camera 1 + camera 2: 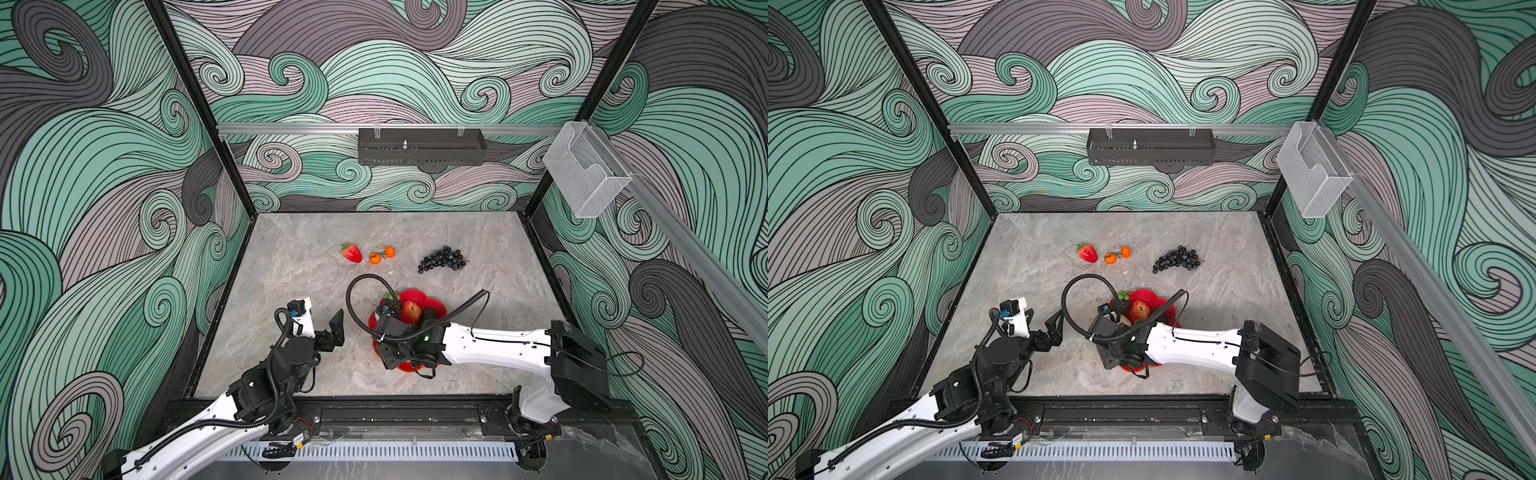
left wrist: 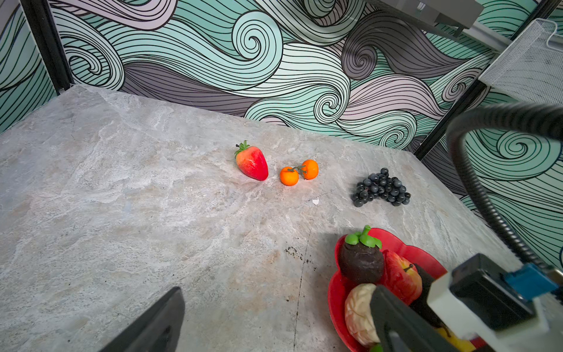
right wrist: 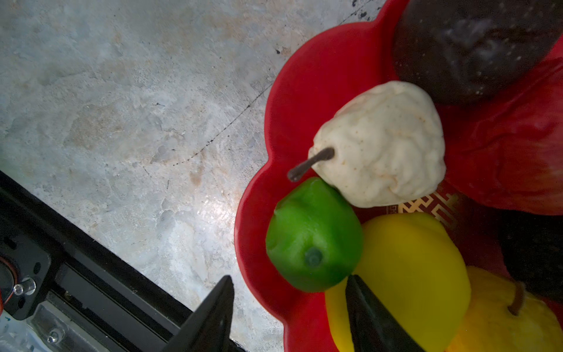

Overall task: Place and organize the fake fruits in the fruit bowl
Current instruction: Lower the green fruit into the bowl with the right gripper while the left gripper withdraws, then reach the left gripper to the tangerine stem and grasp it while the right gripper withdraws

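In both top views a glossy red scalloped fruit bowl (image 1: 434, 302) sits on the grey marble-look table (image 1: 291, 291) in its near half. It lies mostly under the white right arm (image 1: 490, 345), whose jaws I can't properly make out from above. Toward the far edge, well apart from the bowl, a red plastic strawberry (image 1: 352, 253), a stemmed pair of tiny oranges (image 1: 382, 255) and a dark grape bunch (image 1: 442, 259) lie in a row. The left gripper (image 1: 322, 322) hovers over bare table beside the bowl. From the left wrist, its fingers (image 2: 152, 323) are spread wide with nothing between them. The bowl there shows a dark brown green-capped fruit (image 2: 361, 262), a red-yellow apple (image 2: 402, 280) and a beige wrinkled lump (image 2: 359, 314). From the right wrist, the right gripper (image 3: 289, 279) hangs over the bowl's rim, jaws apart and empty. A green lime (image 3: 313, 237) lies just past the tips, against a yellow lemon (image 3: 411, 268) and the beige lump.
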Robot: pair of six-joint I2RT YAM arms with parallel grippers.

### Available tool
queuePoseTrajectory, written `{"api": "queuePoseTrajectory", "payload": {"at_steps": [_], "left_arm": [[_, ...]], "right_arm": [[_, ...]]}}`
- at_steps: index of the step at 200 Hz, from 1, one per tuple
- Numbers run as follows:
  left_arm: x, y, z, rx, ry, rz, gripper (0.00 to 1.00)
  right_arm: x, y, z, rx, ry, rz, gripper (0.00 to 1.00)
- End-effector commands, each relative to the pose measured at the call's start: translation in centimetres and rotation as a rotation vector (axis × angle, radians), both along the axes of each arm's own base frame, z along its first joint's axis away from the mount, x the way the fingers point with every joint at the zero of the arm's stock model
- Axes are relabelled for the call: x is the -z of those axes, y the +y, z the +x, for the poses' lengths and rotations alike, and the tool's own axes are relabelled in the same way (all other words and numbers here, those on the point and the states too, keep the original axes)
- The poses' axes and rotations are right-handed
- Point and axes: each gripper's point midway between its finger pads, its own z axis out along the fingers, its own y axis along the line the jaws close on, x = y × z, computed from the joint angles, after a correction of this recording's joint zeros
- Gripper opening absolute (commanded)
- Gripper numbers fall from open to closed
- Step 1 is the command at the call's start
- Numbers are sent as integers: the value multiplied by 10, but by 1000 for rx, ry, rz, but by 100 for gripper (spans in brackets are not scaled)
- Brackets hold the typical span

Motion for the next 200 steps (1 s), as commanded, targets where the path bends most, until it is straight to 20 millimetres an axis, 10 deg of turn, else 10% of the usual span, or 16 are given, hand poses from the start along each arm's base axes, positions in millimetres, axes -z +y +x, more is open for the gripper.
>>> {"api": "queuePoseTrajectory", "payload": {"at_steps": [1, 51, 122, 200], "left_arm": [[-2, 1, 2, -11, -1, 7, 97], [-6, -6, 12, -12, 59, 38, 97], [2, -40, 67, 47, 373, 29, 97], [23, -72, 158, 113, 643, 206, 93]], "right_arm": [[-16, -1, -2, 6, -8, 28, 62], [-41, -15, -8, -32, -31, 61, 66], [-105, -85, 15, -61, -374, 105, 76], [-98, -132, 30, 133, -466, 310, 81]]}}
